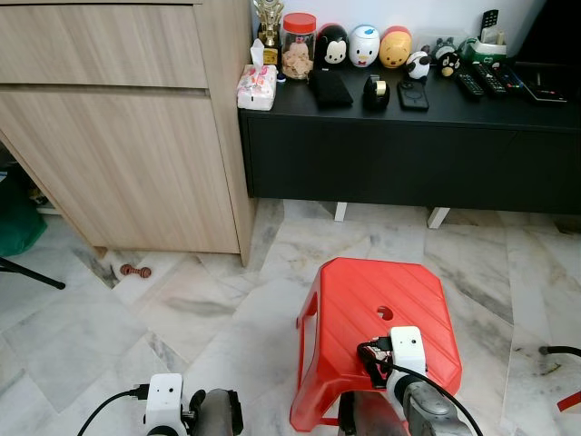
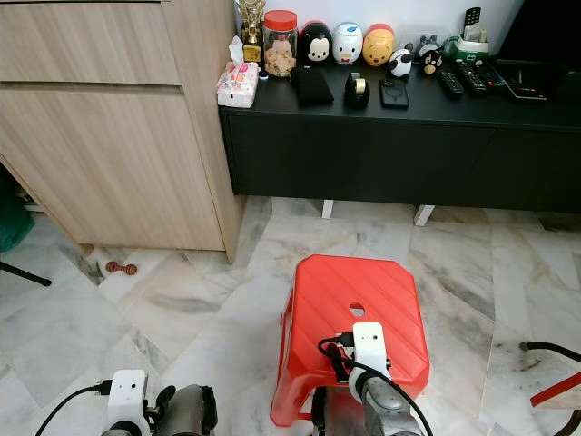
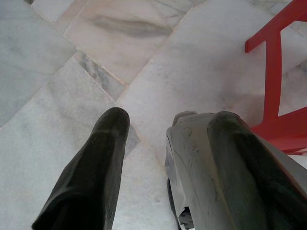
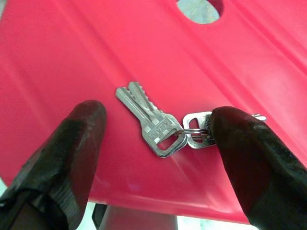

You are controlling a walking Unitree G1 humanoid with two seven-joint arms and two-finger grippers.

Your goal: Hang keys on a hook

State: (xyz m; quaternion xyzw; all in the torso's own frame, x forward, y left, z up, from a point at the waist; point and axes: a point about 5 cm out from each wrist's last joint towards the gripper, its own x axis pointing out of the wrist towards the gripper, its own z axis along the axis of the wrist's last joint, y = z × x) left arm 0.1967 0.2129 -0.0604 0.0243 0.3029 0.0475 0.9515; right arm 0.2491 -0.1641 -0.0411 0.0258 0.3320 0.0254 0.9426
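Note:
A bunch of silver keys (image 4: 160, 125) on a small ring lies flat on the red plastic stool (image 1: 363, 309). In the right wrist view my right gripper (image 4: 158, 143) hovers open just over the keys, one black finger on each side, neither touching them. My right arm (image 1: 404, 381) hangs over the stool's near edge. The left gripper (image 3: 163, 143) is open above the marble floor, to the left of the stool. I see no hook.
A wooden cabinet (image 1: 118, 127) stands at the left. A low black console (image 1: 408, 145) along the far wall carries a jar, toy figures, a tissue pack and remotes. Something small and reddish (image 1: 135, 271) lies on the floor near the cabinet's foot.

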